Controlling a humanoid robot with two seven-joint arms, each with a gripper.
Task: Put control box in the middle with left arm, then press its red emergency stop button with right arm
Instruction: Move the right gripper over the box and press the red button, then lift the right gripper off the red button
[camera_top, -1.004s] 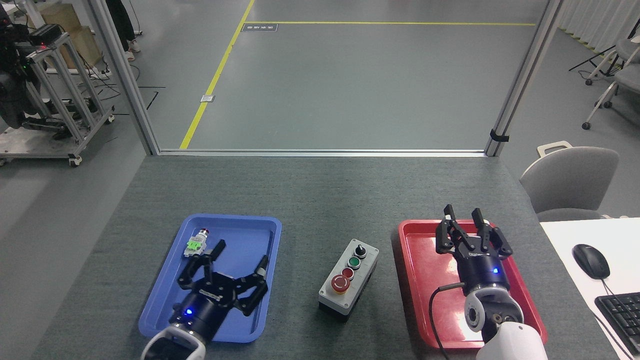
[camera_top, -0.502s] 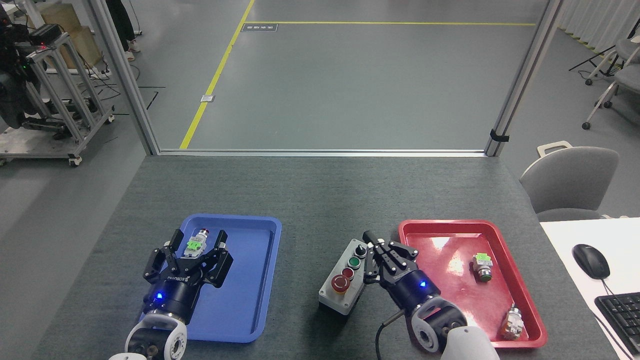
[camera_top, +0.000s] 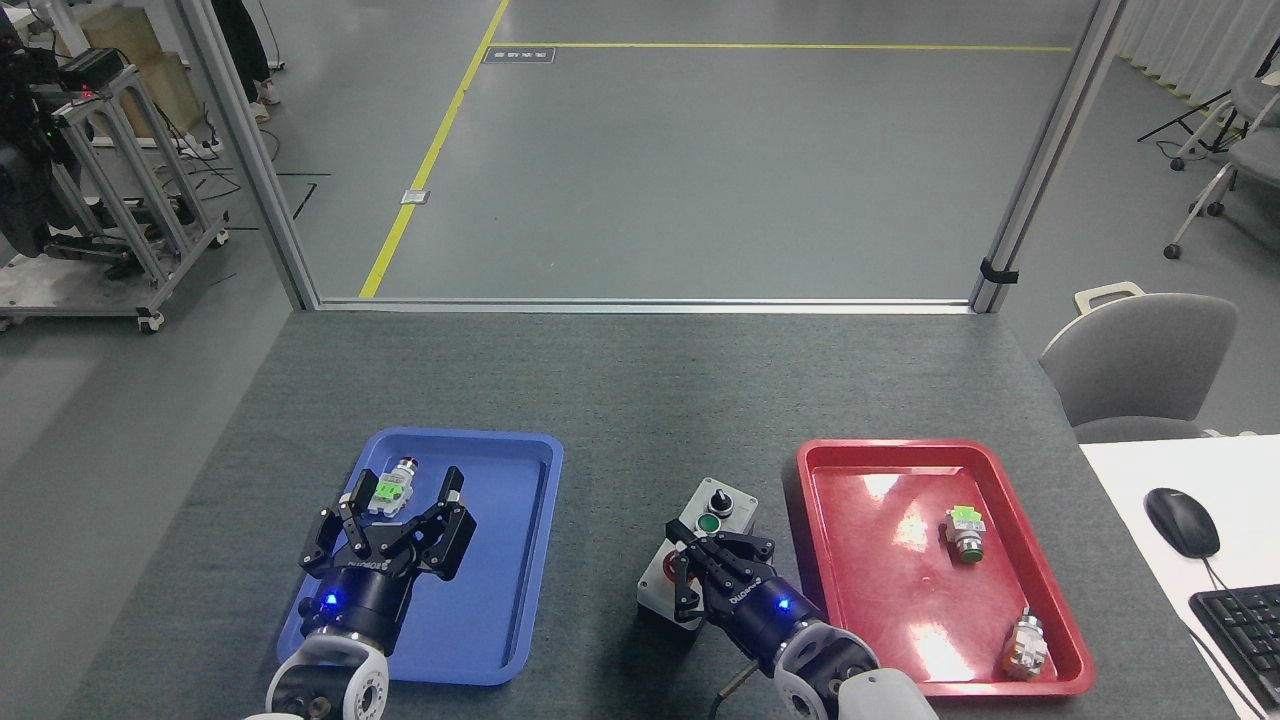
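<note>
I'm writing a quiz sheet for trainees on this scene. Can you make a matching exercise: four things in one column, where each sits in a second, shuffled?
Things
1. control box
2. left end effector
3. right end effector
4. push-button part with a green tag and dark base

Places
A. lying in the red tray
B. over the blue tray
C. over the near end of the control box, at the large red button
D. on the bare grey tabletop, between the two trays

Pairs: 1-D, 2-B, 3-C, 4-A
</note>
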